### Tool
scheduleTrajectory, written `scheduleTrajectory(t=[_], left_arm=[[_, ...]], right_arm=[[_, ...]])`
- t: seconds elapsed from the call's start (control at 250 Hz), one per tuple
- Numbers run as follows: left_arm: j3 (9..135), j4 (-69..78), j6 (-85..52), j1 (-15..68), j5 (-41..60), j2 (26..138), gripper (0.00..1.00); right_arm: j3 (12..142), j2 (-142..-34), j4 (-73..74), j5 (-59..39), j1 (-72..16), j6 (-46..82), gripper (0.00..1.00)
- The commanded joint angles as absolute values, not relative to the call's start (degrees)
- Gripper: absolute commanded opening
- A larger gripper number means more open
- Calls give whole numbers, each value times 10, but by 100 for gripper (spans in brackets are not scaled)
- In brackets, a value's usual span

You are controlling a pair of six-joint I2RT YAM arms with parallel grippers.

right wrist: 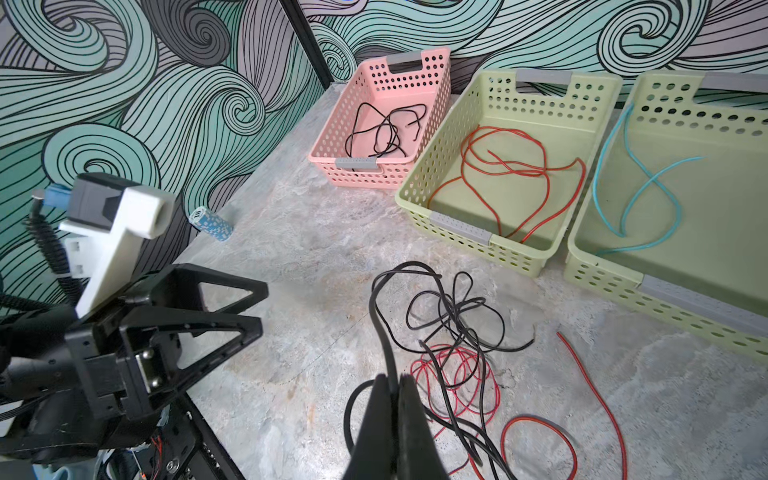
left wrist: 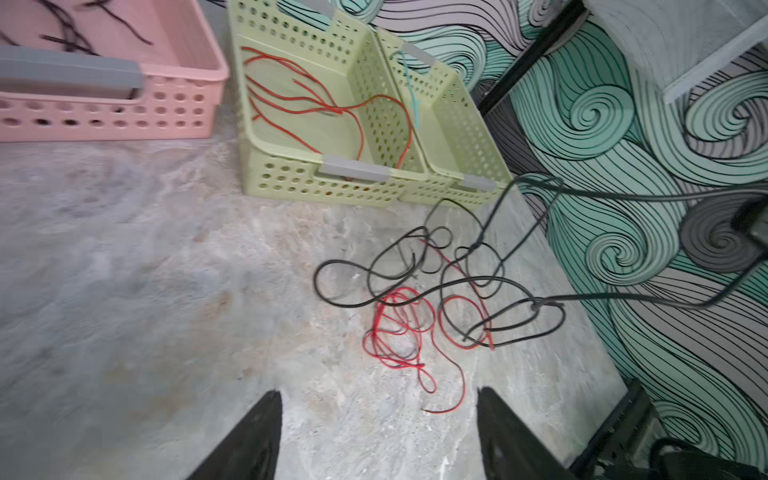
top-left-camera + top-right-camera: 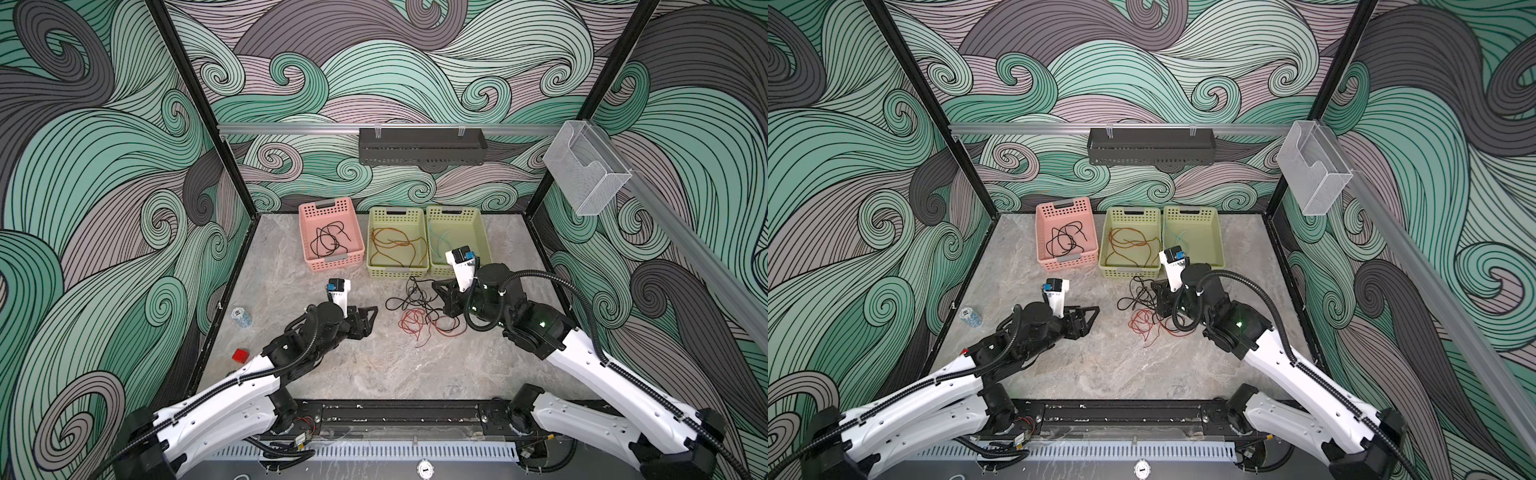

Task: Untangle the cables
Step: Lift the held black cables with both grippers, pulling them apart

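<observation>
Clamping down tight on a black cable with the right gripper, right at the right side of the knot!

Holding that one strand pinched, with the rest of the tangled black and red cables lying heaped on the marble table, just in front of the two green baskets. Hovering the left gripper to the left of the heap and apart from it, spread wide, gripping nothing. Showing sorted strands behind: black strands lying in the pink basket, orange-red strands in the middle green basket, and a teal piece in the right-hand green basket.
</observation>
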State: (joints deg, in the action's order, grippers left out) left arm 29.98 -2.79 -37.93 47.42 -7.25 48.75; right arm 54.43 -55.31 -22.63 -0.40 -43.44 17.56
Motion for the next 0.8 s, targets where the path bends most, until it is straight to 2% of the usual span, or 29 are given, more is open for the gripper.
scheduleTrajectory(t=[0.0,0.208,0.324,0.388,0.555,0.795], left_arm=[[346,81,-343,485,7,539,73],[384,148,-332,494,55,642,73],[416,128,-325,499,39,703,66],[419,127,-342,500,-10,721,55],[437,105,-358,500,-84,727,0],[420,12,-356,498,-165,659,0]], right_arm=[[553,-555,-222,-4,-447,175,0],[551,-558,-216,-3,-461,192,0],[552,-556,-218,-3,-467,193,0],[554,-551,-222,-2,-468,192,0],[553,-533,-237,23,-469,186,0],[550,-486,-262,111,-464,156,0]])
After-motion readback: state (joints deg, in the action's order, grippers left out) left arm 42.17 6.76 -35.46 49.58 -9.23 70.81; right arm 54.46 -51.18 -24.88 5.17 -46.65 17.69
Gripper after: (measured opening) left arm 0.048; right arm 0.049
